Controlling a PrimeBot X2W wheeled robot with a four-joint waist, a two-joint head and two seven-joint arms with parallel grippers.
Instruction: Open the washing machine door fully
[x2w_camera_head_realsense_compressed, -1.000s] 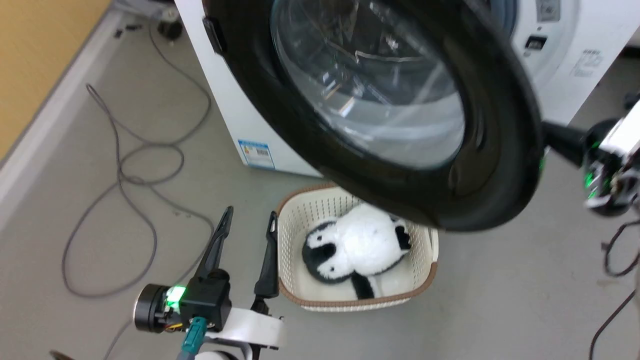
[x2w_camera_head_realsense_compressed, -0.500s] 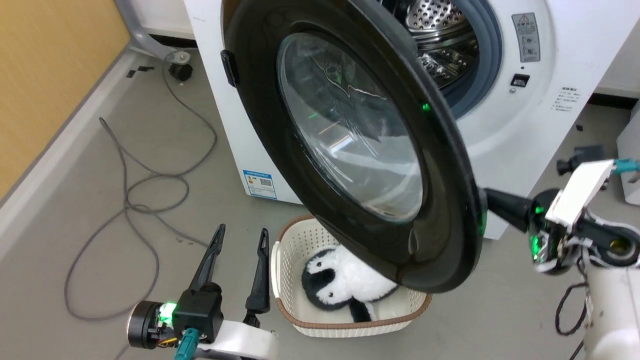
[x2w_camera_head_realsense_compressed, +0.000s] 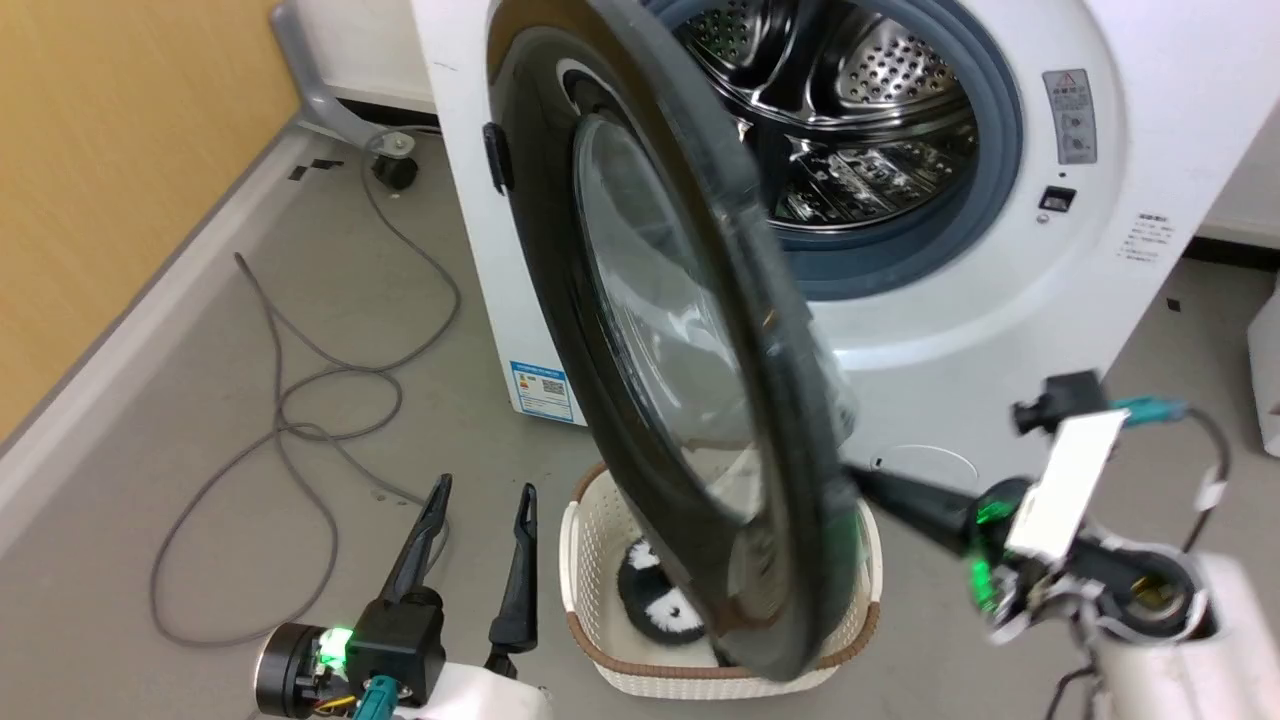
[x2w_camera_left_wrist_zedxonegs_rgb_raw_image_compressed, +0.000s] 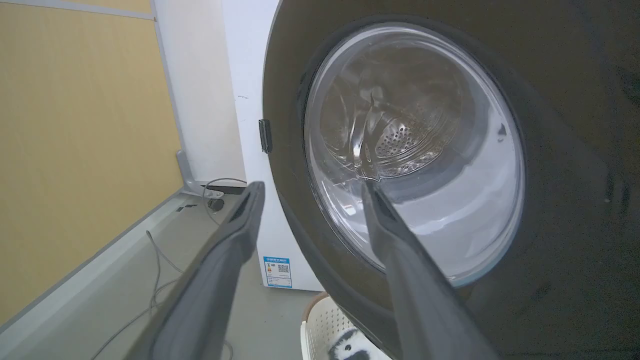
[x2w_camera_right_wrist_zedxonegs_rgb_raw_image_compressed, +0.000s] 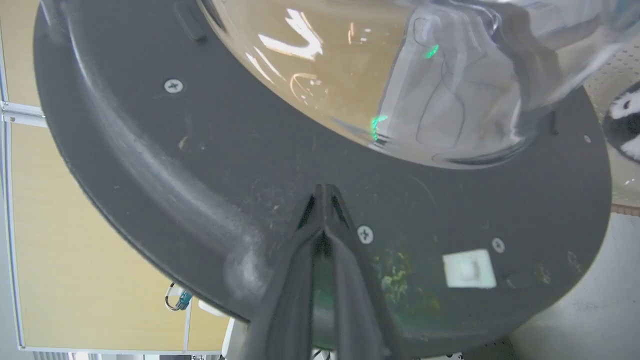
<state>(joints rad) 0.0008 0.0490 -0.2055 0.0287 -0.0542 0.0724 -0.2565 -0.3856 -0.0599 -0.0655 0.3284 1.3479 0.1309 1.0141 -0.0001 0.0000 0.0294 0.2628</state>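
Glossy black around clear glass, the washing machine door (x2w_camera_head_realsense_compressed: 600, 330) is standing partly open. It is swung out from its hinge on the left side of the washing machine (x2w_camera_head_realsense_compressed: 1000, 330), so in the head view we are seeing it almost edge-on. Behind it the perforated steel drum (x2w_camera_head_realsense_compressed: 850, 120) and the grey rubber gasket (x2w_camera_head_realsense_compressed: 995, 190) are showing in the round opening.

We are holding our right gripper (x2w_camera_head_realsense_compressed: 858, 478) against the door's inner side, low on its free edge, with the two fingers pressed together and nothing between them. In the right wrist view the joined tips of the right gripper (x2w_camera_right_wrist_zedxonegs_rgb_raw_image_compressed: 325, 192) are lying on the dark grey inner frame (x2w_camera_right_wrist_zedxonegs_rgb_raw_image_compressed: 200, 150). They are sitting just below the bulging glass bowl (x2w_camera_right_wrist_zedxonegs_rgb_raw_image_compressed: 400, 75) and beside a screw (x2w_camera_right_wrist_zedxonegs_rgb_raw_image_compressed: 365, 234). A small white square piece (x2w_camera_right_wrist_zedxonegs_rgb_raw_image_compressed: 469, 269) is sitting further along the frame.

We are holding our left gripper (x2w_camera_head_realsense_compressed: 483, 487) low at the left, fingers spread wide and empty, apart from the door and just beside a white perforated basket (x2w_camera_head_realsense_compressed: 580, 570). In the left wrist view those spread fingers are pointing toward the door's outer face.

The basket is standing on the grey floor (x2w_camera_head_realsense_compressed: 80, 600) under the door's lower edge, and a black-and-white plush toy (x2w_camera_head_realsense_compressed: 655, 600) is lying in it. A blue sticker (x2w_camera_head_realsense_compressed: 545, 390) is showing low on the machine's front. A grey cable (x2w_camera_head_realsense_compressed: 290, 420) is curling over the floor between the machine and the yellow wall (x2w_camera_head_realsense_compressed: 100, 200).
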